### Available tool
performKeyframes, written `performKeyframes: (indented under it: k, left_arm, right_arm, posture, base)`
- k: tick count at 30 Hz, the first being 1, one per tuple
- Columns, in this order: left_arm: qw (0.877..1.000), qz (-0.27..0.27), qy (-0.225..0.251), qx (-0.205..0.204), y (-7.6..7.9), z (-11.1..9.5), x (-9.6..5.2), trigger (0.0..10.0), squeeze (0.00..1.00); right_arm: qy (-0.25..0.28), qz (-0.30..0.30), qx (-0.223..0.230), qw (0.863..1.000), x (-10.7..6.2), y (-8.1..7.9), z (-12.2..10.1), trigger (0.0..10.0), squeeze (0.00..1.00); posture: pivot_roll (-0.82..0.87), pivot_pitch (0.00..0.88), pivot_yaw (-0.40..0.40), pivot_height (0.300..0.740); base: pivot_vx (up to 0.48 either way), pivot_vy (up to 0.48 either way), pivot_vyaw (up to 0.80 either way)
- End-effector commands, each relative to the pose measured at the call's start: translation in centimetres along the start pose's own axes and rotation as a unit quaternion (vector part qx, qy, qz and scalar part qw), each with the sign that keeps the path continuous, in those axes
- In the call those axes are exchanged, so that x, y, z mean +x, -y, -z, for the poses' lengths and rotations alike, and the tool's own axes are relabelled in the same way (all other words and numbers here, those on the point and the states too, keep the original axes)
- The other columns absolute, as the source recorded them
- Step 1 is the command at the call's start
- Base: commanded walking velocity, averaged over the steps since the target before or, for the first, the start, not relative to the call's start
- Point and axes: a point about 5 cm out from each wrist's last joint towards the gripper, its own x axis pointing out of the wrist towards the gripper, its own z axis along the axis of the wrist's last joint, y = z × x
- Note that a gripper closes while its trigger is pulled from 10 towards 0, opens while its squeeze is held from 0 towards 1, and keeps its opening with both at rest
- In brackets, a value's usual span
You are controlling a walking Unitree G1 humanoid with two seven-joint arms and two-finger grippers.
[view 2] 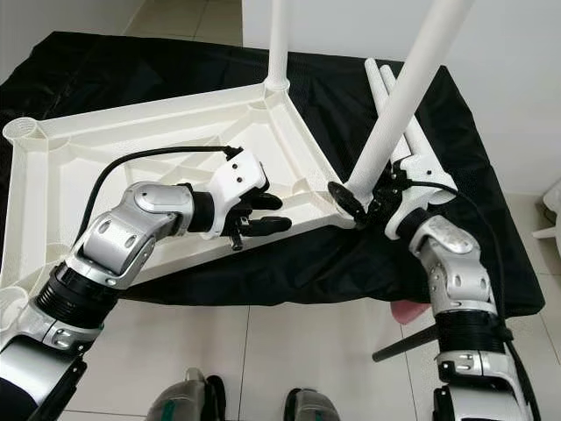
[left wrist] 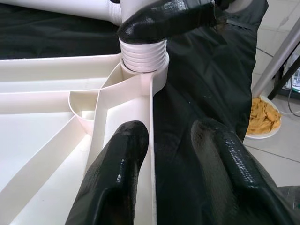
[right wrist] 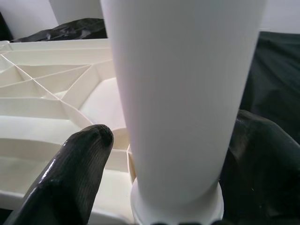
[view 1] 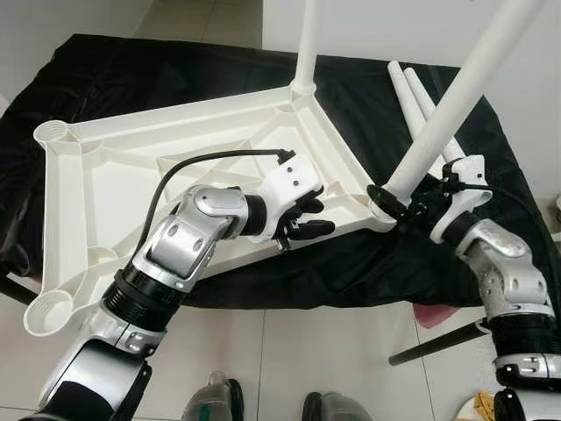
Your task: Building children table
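The white tabletop [view 1: 175,167] is laid upside down on the black-draped desk [view 1: 131,61], so its corner sockets face up for the legs. One leg [view 1: 307,39] is already stood in the far corner. A second leg [view 1: 456,96] is gripped near its base by the right claw [view 1: 405,203], tilted, its threaded end set at the right-hand corner socket [left wrist: 143,70], apparently for screwing in. Beside that corner, the rim is straddled by the half-spread left claw [view 1: 307,219], elbow bent, likely as bracing. Spare legs [view 1: 412,88] lie beyond the right claw.
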Motion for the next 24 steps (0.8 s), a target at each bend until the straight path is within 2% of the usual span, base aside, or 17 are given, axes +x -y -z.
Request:
performKeyframes:
  k: [1, 24]
  left_arm:
    - [1.0, 0.005, 0.001, 0.004, 0.4, 0.0, 0.0, 10.0, 0.0]
    - [1.0, 0.008, -0.001, 0.008, 0.5, 0.0, 0.1, 10.0, 0.0]
  right_arm:
    - [-0.004, -0.003, -0.003, 1.0, -0.1, 0.1, 0.2, 10.0, 0.0]
    - [0.007, 0.003, -0.012, 1.0, 0.5, 1.7, -0.3, 10.0, 0.0]
  posture:
    - [0.0, 0.098, 0.024, 0.74]
    - [0.0, 0.086, 0.027, 0.74]
  base:
    - [0.0, 0.0, 0.0]
    - [0.0, 0.0, 0.0]
